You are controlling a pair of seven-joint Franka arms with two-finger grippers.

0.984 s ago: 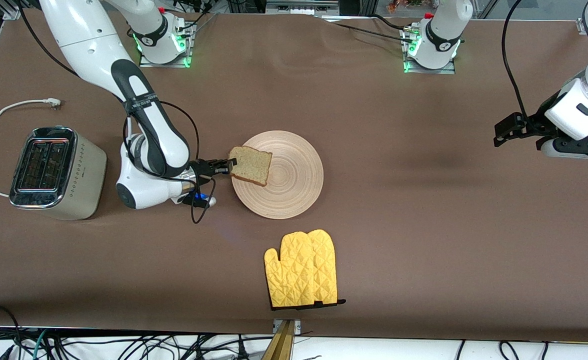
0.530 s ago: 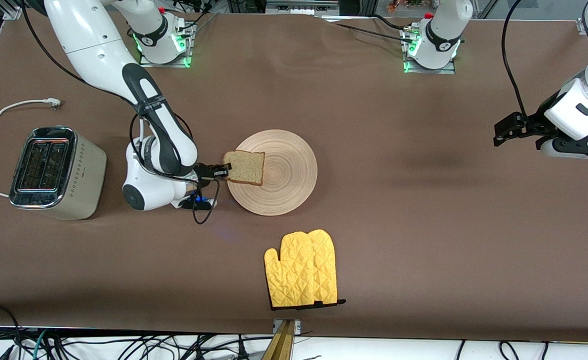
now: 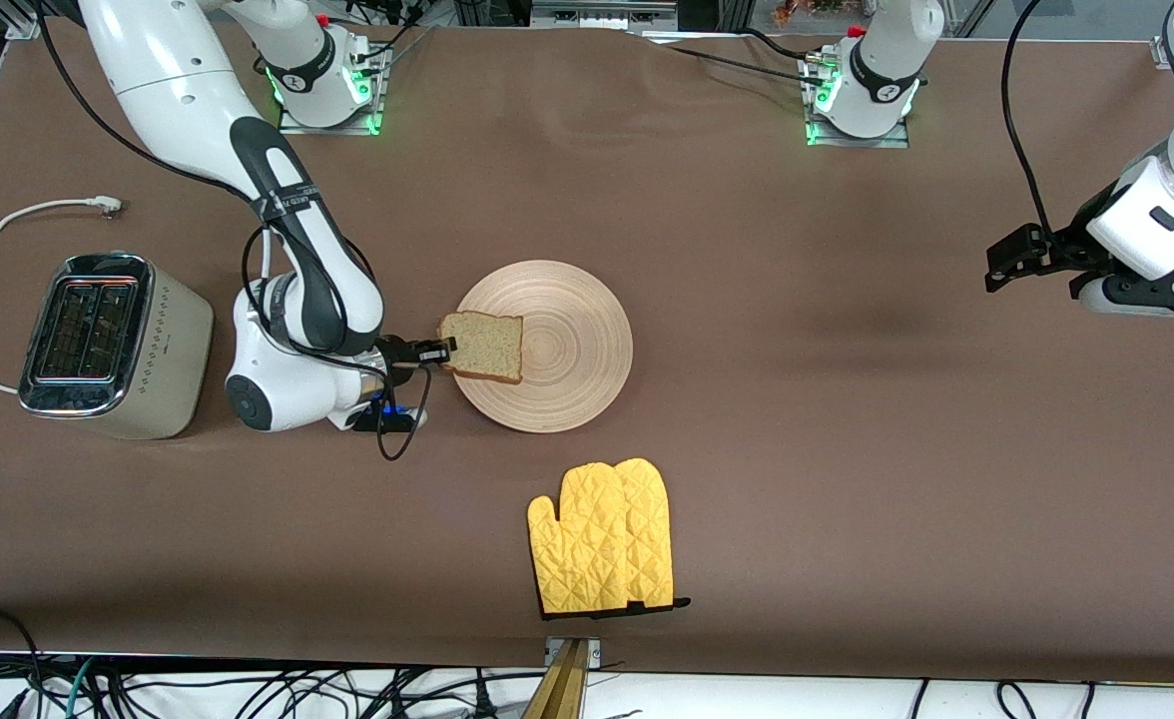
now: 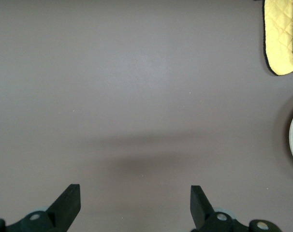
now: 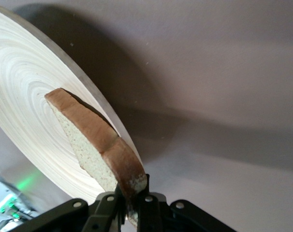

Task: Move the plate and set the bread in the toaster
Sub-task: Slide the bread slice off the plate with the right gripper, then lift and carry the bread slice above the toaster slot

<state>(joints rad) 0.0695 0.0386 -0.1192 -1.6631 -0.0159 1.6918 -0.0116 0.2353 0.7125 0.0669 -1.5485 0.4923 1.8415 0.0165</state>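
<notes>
The right gripper (image 3: pixel 444 352) holds the brown speckled slice of bread (image 3: pixel 484 347) by its crust between closed fingers, over the edge of the round pale wooden plate (image 3: pixel 567 345). The cream-beige toaster with chrome top (image 3: pixel 113 345) stands at the right arm's end of the brown tabletop (image 3: pixel 797 419). The left gripper (image 4: pixel 134 205) waits over bare tabletop with its fingers wide apart.

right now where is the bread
In the front view the bread is pinched at one edge by the right pincer, over the rim of the plate on the side toward the toaster.
</notes>
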